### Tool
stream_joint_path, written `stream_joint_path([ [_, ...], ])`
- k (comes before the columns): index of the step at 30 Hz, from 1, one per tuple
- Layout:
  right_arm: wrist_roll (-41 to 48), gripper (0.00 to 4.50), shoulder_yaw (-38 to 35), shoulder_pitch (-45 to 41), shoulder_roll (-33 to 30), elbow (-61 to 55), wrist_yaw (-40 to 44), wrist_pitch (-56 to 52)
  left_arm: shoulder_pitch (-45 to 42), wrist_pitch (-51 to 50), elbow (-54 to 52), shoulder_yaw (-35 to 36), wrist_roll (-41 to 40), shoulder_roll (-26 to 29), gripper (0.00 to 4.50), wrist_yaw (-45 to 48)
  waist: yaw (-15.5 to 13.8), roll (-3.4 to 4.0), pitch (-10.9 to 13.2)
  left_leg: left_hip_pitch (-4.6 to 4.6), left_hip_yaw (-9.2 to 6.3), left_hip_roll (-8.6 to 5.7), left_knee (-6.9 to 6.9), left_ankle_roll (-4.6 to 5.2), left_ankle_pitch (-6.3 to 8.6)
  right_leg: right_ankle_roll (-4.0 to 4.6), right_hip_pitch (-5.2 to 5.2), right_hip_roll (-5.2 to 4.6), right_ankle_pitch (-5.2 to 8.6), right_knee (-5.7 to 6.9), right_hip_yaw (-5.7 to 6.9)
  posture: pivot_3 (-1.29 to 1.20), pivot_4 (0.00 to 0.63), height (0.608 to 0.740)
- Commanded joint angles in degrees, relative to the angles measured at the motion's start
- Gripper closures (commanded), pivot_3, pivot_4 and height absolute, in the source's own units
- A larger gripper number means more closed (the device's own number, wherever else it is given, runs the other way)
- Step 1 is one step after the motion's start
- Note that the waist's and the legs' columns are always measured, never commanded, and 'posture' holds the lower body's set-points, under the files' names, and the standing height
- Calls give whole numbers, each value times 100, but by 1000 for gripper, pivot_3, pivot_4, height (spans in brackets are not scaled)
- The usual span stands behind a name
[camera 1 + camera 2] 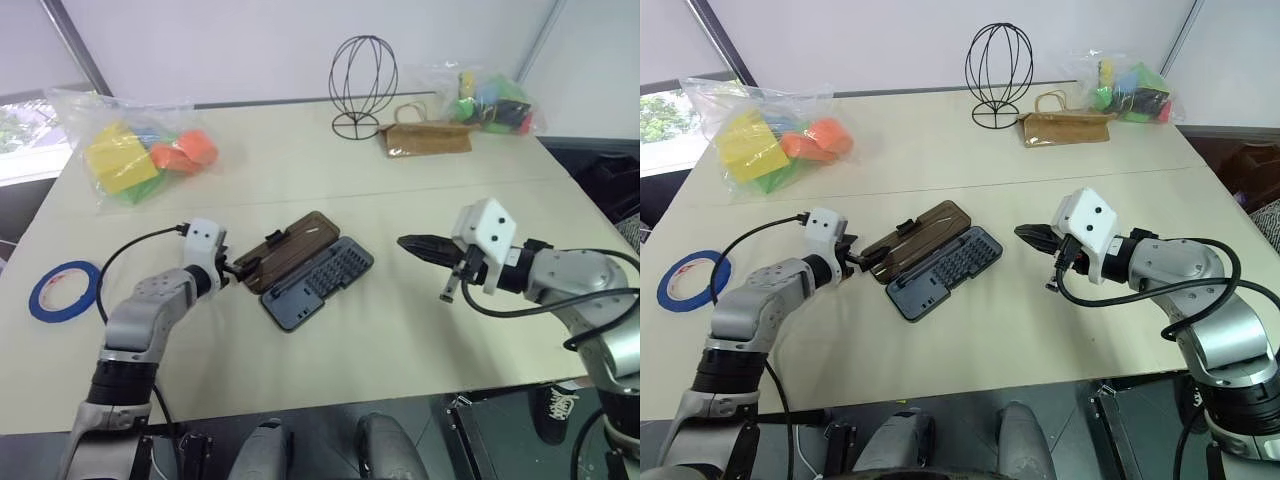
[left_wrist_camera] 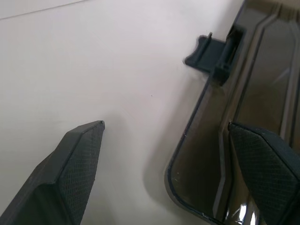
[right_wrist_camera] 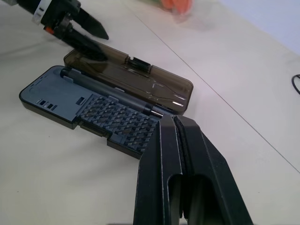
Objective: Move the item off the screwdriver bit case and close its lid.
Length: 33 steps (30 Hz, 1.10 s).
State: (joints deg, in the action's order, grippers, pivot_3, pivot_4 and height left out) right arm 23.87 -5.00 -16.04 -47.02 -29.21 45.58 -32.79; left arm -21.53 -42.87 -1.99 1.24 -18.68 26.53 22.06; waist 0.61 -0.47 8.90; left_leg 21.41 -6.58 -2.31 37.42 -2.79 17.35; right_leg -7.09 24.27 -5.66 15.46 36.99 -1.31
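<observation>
The screwdriver bit case (image 1: 318,280) lies open mid-table, a dark grey tray holding rows of bits and a slim driver (image 3: 110,91). Its smoky brown lid (image 1: 290,247) lies folded flat on the table behind the tray, with the black latch tab (image 2: 211,56) on its outer edge. My left gripper (image 1: 240,268) is open at the lid's left end, one finger (image 2: 267,164) over the lid and the other (image 2: 77,164) over bare table. To the right of the case my right gripper (image 1: 405,242) hovers shut and empty. The item is in view.
A blue tape roll (image 1: 63,290) lies at the table's left edge. A plastic bag of coloured blocks (image 1: 135,155) sits back left. A black wire stand (image 1: 363,85), a brown paper bag (image 1: 427,138) and another bag of toys (image 1: 490,100) are at the back.
</observation>
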Motion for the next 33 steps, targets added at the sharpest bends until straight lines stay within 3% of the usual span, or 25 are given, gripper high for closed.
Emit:
stream_joint_path([
  [1,73,4500,-175,6,-11,-269,-70,-1,-153,124,81,-95,227,0,106,7,-12,0,0,0,0,0,1,0,0,0,0,0,0,0,0,0,150,740],
  [3,76,4500,-176,5,-13,-278,-85,-6,-177,85,125,-108,297,-13,106,-6,-5,0,0,1,0,-1,1,0,0,0,0,0,0,0,0,0,150,740],
  [6,79,4500,-184,12,-17,-285,-94,-17,-178,-19,182,-108,410,-45,892,-100,-2,0,0,0,0,-1,1,0,0,0,0,0,0,0,0,0,150,740],
  [13,66,4500,-168,-37,-25,-246,-84,-1,-222,24,357,-241,560,57,4366,85,-3,3,-3,-5,0,-1,4,0,0,0,-4,0,0,7,0,0,150,740],
  [20,26,4500,-128,-103,-22,-182,-70,49,-295,151,506,-625,627,412,4445,823,15,2,-3,-7,-1,0,4,5,3,0,-5,0,0,11,0,0,150,740],
  [25,-1,4500,-88,-183,11,-130,-90,63,-519,1150,739,-1394,819,1106,4445,2543,15,3,-3,-6,0,0,-3,-15,-8,0,-3,1,0,6,1,0,150,740],
  [29,-7,4500,-78,-245,13,-87,-78,74,-1104,2280,1644,-1737,1223,1350,4445,3477,-30,1,-2,-1,0,-3,-4,-16,-9,0,-3,-1,0,-1,2,0,150,740],
  [33,2,4500,-101,-265,-5,-76,-72,72,-1964,3542,3010,-1895,1610,1144,4445,4032,-53,-1,-1,4,0,-6,1,-15,-9,0,-5,-2,0,-3,6,0,150,740],
])
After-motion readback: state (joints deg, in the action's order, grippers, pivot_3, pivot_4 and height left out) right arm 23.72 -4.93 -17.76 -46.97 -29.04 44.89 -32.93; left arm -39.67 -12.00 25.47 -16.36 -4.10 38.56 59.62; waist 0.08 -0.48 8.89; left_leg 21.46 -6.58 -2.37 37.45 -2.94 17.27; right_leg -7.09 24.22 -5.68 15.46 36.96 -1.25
